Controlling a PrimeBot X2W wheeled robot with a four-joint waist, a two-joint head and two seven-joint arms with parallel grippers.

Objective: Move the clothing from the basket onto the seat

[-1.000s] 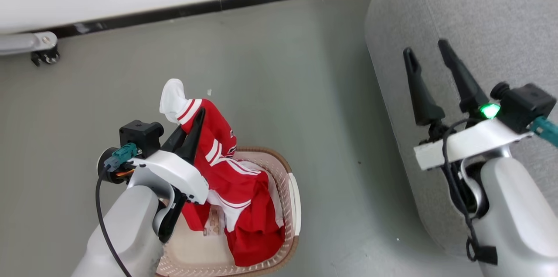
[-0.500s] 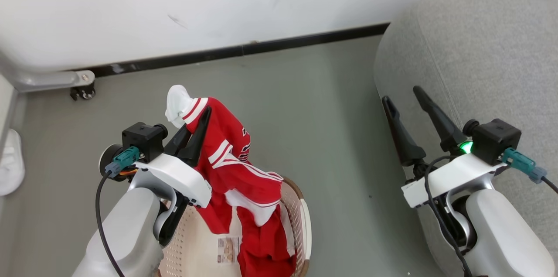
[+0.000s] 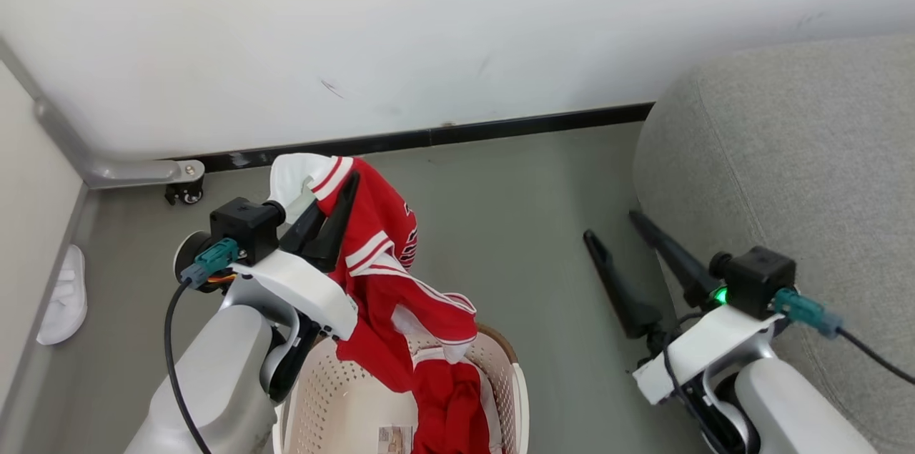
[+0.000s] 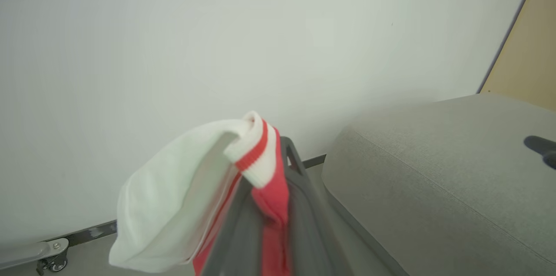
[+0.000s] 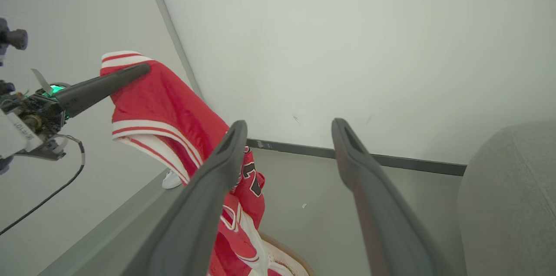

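Grips the clothing [image 3: 379,254] with the left gripper [image 3: 344,191], fingers clenched tight on red fabric just under a red-and-white striped cuff, and holds that end high above the basket [image 3: 512,377]. Lets the rest hang down in red and white folds, lowest part resting inside the basket's perforated walls; cannot tell whether one garment or two. At the top, a white end flopped over the fingertips toward the wall [image 3: 429,25]. Seen along the left wrist: same clothing [image 4: 266,200] pinched between the two dark fingers [image 4: 304,219], white fabric drooping to the left, seat [image 4: 434,171] off to the right. Holds the right gripper [image 3: 610,224] released, fingers spread wide with nothing between them, well above the grey floor [image 3: 515,225] just beside the rounded corner of the seat [image 3: 786,154] and well apart from the clothing. Seen along the right wrist: right gripper [image 5: 290,124] parted around bare wall and baseboard, left gripper [image 5: 130,74] at upper left with the clothing [image 5: 165,106] trailing down from it to the basket [image 5: 292,264], seat [image 5: 508,189] at right. By the left-hand wall, on the floor, a white slipper [image 3: 64,297].
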